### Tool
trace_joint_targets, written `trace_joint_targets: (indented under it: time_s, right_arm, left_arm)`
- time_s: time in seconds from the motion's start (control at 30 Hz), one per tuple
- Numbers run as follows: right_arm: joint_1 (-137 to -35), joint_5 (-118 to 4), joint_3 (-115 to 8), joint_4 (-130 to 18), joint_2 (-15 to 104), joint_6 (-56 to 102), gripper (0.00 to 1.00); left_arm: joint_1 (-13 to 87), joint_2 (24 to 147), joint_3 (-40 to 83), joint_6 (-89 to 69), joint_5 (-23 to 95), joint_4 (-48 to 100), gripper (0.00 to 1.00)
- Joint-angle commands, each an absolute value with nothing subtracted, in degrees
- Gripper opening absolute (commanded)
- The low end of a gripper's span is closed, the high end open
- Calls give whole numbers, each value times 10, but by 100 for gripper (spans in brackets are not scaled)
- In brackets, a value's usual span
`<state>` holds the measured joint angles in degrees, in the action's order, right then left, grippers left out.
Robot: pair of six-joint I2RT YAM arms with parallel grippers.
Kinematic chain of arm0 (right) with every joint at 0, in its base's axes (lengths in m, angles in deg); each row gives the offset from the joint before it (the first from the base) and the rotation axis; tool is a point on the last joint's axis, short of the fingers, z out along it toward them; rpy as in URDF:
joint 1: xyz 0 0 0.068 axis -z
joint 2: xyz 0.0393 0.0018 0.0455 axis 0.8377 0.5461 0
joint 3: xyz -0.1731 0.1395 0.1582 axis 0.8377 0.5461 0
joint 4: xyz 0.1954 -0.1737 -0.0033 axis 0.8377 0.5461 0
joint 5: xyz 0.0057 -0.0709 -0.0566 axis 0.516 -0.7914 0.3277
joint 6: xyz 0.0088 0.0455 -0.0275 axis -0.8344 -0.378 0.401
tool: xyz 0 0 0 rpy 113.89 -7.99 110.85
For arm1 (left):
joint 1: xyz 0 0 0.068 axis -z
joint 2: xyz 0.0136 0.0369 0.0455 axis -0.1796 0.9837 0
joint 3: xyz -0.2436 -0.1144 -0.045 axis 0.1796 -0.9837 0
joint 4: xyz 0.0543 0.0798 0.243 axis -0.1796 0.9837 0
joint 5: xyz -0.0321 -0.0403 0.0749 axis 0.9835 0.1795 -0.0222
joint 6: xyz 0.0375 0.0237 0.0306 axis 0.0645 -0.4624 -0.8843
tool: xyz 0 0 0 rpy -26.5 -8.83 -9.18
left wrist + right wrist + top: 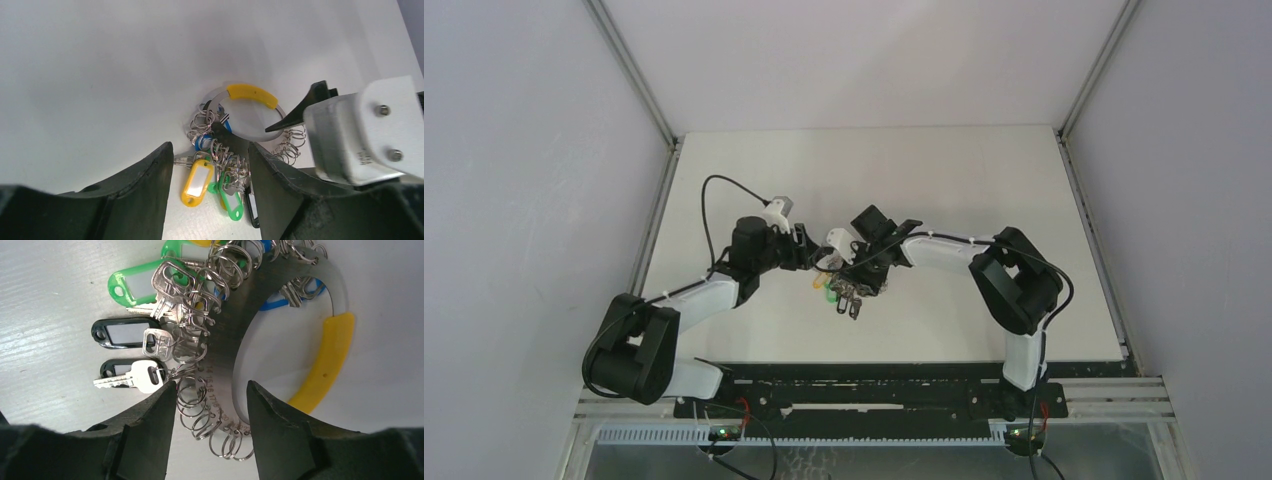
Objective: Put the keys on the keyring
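**A:** Where is the keyring?

**B:** The keyring lies mid-surface between the two arms, with its bunch of tags on the near side.

**A:** And the right tool?

**B:** The right tool has its fingers apart, one on either side of the ring's flat metal band, with a gap on each side.

**A:** The left?

**B:** The left tool is spread too, held in the air short of a yellow tag and small wire rings.

**A:** The key?

**B:** The key lies at the bunch's edge over a black tag, its head against the small rings. I cannot tell whether it is threaded on.
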<state>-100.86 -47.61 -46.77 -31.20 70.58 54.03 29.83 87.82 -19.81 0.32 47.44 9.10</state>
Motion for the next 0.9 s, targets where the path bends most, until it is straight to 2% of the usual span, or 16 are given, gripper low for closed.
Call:
trace_joint_targets:
  time_s: [0.0,0.2,0.4,0.53,0.67,0.87]
  right_arm:
    - [-1007,-449,-516,-284,734,569,53]
    - [-1007,-468,-532,-273,768,566,48]
    - [-1005,-458,-535,-262,760,558,27]
    - [-1001,-425,-534,-244,742,539,21]
    - [-998,-445,-514,-248,722,505,20]
    - [-990,-556,-466,-278,635,410,36]
  left_arm:
    - [290,877,-210,-8,473,60,62]
    - [285,873,-220,2,472,50,62]
    - [281,862,-241,24,473,23,62]
    - [281,855,-260,51,491,-2,62]
    - [284,851,-283,79,521,-31,62]
    - [299,839,-310,98,530,-56,62]
